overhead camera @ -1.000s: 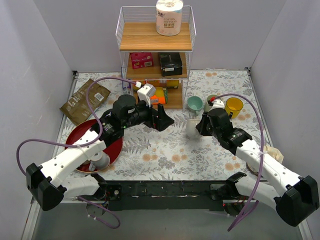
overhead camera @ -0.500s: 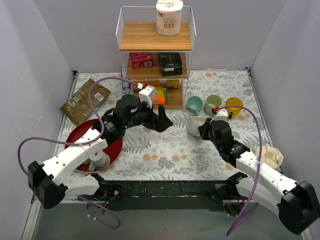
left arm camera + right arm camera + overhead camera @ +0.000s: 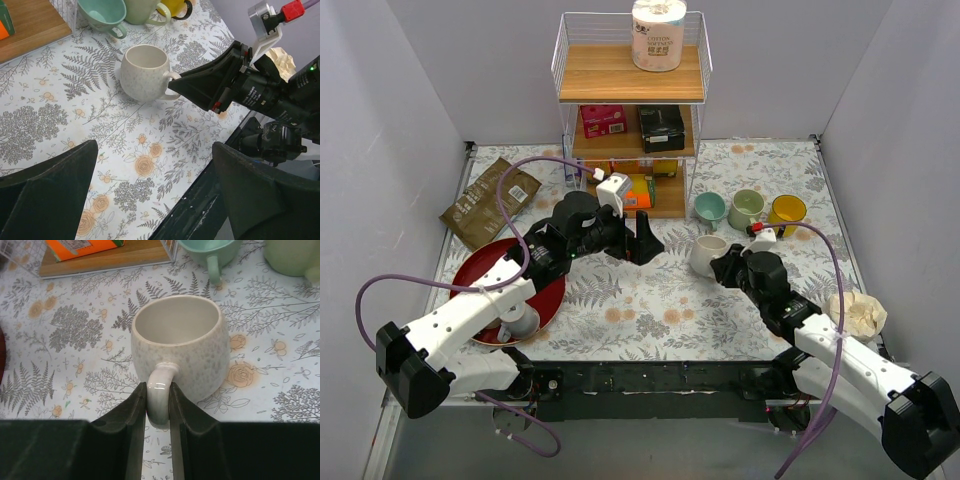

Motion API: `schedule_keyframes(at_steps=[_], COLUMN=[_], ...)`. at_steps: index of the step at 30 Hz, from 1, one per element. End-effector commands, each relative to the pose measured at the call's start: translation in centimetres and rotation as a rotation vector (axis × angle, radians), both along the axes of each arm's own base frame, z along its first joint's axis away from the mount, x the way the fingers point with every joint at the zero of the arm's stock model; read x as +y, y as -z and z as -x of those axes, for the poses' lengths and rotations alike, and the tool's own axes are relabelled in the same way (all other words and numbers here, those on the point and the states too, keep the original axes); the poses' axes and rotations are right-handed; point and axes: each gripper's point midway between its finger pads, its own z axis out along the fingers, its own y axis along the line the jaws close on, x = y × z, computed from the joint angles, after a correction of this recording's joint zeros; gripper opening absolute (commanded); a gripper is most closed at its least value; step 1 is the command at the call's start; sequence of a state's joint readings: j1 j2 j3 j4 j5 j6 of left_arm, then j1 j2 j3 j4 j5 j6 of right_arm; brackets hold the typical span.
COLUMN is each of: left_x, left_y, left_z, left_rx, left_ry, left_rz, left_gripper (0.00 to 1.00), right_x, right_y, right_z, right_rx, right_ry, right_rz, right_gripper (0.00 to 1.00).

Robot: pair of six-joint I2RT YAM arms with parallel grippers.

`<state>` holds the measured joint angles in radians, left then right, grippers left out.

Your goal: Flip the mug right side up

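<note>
Mug: a cream, lightly speckled mug [image 3: 177, 347] with a rounded body and a glossy loop handle [image 3: 161, 377].
Mug posture: it was right side up, its mouth open to the ceiling and its pale inside empty.
Mug place: it was held just above the flower-and-fern-patterned counter [image 3: 640, 300], right of centre, in front of the shelf [image 3: 632, 72] and just in front of a teal mug [image 3: 710, 208].
Neighbours: a pale green mug [image 3: 746, 207] and a yellow mug [image 3: 787, 212] stood in a row with the teal one, behind the cream mug and apart from it.
Handle direction: it pointed toward the near right, straight at the right hand.
Right hand [image 3: 158, 387]: it was low at the counter, its two fingers [image 3: 135, 410] nearly together, one on each side of the handle.
Right hand grip: the wrist view showed no gap between either finger and the handle, so the handle was pinched between them; the mug's body was not touched.
Left hand [image 3: 155, 200]: it was spread fully wide and held nothing.
Left hand place: it hung above the counter, left of the mug and well apart from it, pointed toward it.
</note>
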<state>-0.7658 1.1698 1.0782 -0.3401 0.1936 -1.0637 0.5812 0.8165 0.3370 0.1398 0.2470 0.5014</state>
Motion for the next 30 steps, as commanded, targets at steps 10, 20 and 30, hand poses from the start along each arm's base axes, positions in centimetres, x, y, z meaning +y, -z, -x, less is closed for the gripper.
schedule_keyframes(at_steps=[10, 20, 30], left_x=[0.7, 1.0, 1.8], left_y=[0.2, 0.6, 0.9], left_z=[-1.0, -1.7, -2.6], left_rx=[-0.014, -0.009, -0.001], left_ry=[-0.073, -0.119, -0.187], left_rz=[0.006, -0.012, -0.040], left_gripper=[0.98, 0.98, 0.98], right_x=[0.7, 0.9, 2.7], right_y=[5.3, 6.2, 5.5], right_z=[2.5, 2.5, 0.1], right_rx=[0.127, 0.177, 0.208], right_ry=[-0.038, -0.031, -0.003], right_rz=[0.100, 0.124, 0.124], right_gripper=[0.40, 0.48, 0.51])
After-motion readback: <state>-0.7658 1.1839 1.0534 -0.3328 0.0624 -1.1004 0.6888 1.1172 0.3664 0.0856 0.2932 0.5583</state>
